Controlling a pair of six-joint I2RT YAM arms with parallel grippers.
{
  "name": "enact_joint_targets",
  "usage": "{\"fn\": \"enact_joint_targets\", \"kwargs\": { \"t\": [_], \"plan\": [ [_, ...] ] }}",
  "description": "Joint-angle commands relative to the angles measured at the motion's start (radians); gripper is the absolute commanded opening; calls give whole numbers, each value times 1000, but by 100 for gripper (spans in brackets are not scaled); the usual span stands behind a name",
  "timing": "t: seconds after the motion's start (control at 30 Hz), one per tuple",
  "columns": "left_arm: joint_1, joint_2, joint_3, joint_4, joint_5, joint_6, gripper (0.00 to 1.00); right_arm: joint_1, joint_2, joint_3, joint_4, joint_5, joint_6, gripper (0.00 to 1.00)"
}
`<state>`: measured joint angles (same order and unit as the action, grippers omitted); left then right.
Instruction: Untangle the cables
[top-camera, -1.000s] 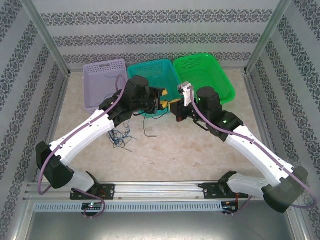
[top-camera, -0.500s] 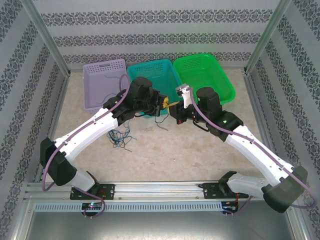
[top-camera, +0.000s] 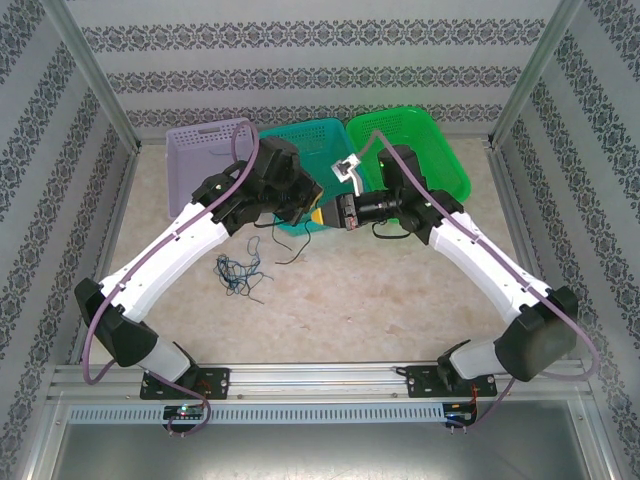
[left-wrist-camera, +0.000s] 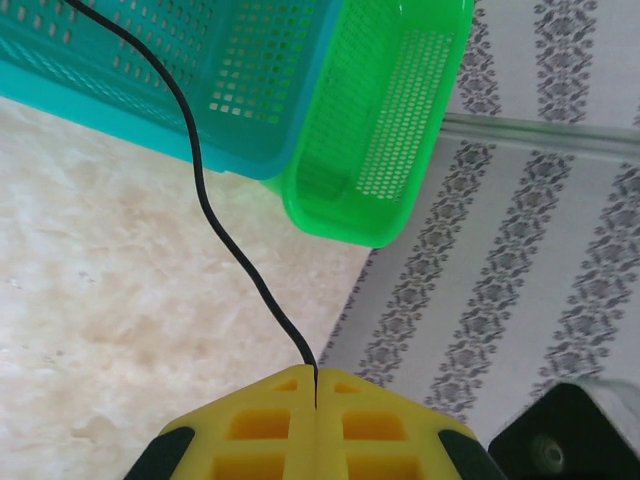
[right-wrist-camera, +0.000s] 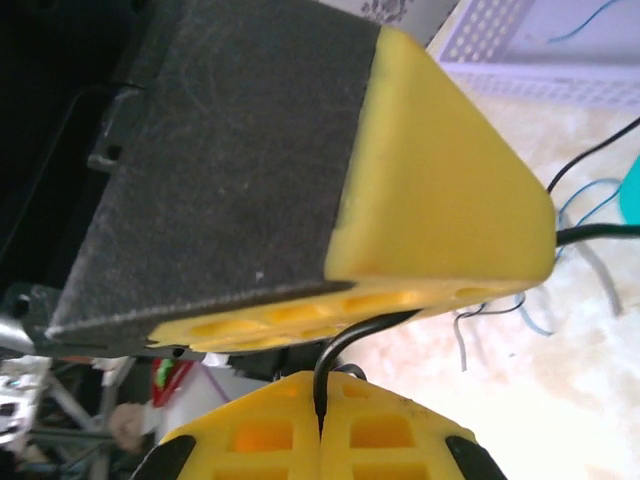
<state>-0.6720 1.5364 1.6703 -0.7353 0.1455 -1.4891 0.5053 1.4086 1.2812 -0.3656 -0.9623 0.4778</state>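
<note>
left tool: the left tool, with yellow block pads, is pressing together on a thin black cable that is coming out of the seam between the pads.
right tool: the right tool is pinching a black strand in the same way. it is judged to be the same cable, a short way along.
where they are meeting: tip to tip, nearly touching, above the mottled beige bench, just in front of the teal plastic mesh basket.
black cable: it is hanging off the bench, with its loose length trailing down past the teal basket's near wall.
done so far: a thin blue wire is lying in the lilac plastic mesh basket, so some sorting is judged to be finished.
left to do: a small knot of blue and dark cables is lying on the bench near the left arm, apart from both tools. the black cable is not yet in any basket.
green plastic mesh basket: it is empty.
progress: roughly midway, as a judgement.
</note>
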Motion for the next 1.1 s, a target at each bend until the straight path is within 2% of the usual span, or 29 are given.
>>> {"fn": "enact_joint_targets", "kwargs": {
  "t": [0.0, 0.13, 0.27, 0.37, 0.5, 0.6, 0.7, 0.87, 1.07],
  "plan": [
    [8, -10, 58, -14, -24, 138, 0, 5, -8, 40, -40, -132, 47, 10],
    [11, -7, 94, -18, -16, 196, 0, -28, -46, 38, -24, -60, 57, 28],
    [12, 13, 142, -57, 3, 238, 0, -55, -87, 50, -27, 0, 50, 35],
    [15, 15, 150, -65, 2, 233, 0, -62, -140, 23, -12, 97, 45, 38],
    [17, 13, 152, -49, -4, 215, 0, -52, -240, -123, 146, 207, 127, 38],
    [20, 17, 165, -44, -7, 203, 0, -12, -325, -240, 252, 315, 145, 43],
    [21, 27, 190, -47, -4, 199, 0, 64, -384, -344, 308, 450, 77, 48],
    [23, 49, 226, -64, 4, 196, 0, 212, -442, -513, 567, 677, -64, 53],
    [23, 60, 235, -58, 6, 191, 0, 248, -332, -491, 690, 681, -68, 53]
  ]
}}
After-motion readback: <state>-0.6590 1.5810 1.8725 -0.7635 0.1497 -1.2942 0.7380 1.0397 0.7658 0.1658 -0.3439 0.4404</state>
